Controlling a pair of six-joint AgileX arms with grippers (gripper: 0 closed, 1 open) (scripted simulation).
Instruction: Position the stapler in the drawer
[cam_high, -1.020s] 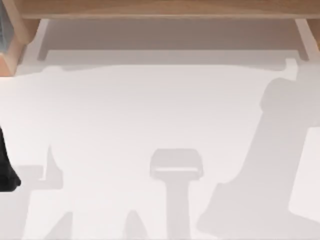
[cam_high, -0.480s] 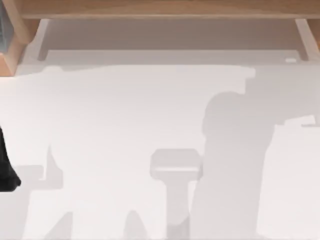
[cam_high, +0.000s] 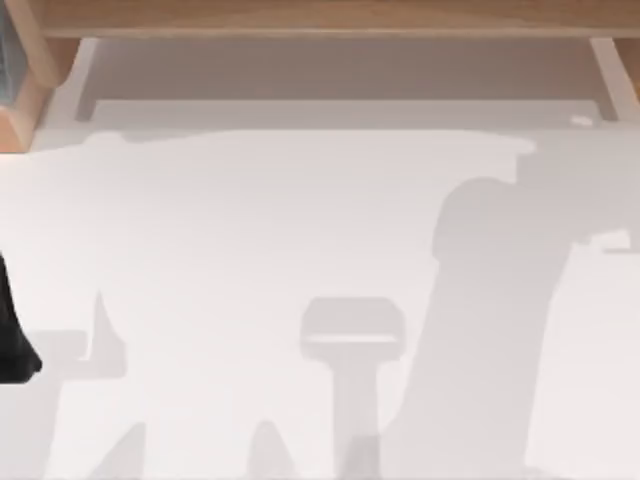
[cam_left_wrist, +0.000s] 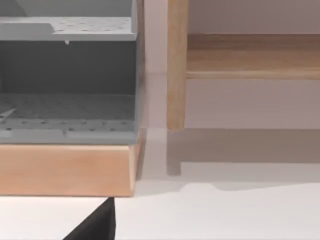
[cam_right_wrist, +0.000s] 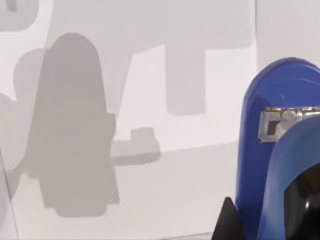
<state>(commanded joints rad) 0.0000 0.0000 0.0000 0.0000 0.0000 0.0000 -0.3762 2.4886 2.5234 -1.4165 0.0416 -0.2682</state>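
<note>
The right arm is carrying the blue, round-nosed metal stapler (cam_right_wrist: 280, 150) above the white table (cam_high: 250, 230); its grip cannot be told. Approaching the wooden drawer (cam_high: 330, 70) slowly seems wise.

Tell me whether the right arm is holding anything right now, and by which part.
Cannot be told for sure. The blue stapler sits right against the right wrist camera, above the white table, but no fingers show gripping it.

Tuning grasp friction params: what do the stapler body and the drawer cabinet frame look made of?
Stapler: glossy blue shell, likely plastic or painted metal, going by its smooth sheen; a small silver metallic insert near the nose.
Cabinet frame: light tan, matte, faint grain, looks like wood.
Grey shelf panels: matte, perforated, material unclear.
</note>
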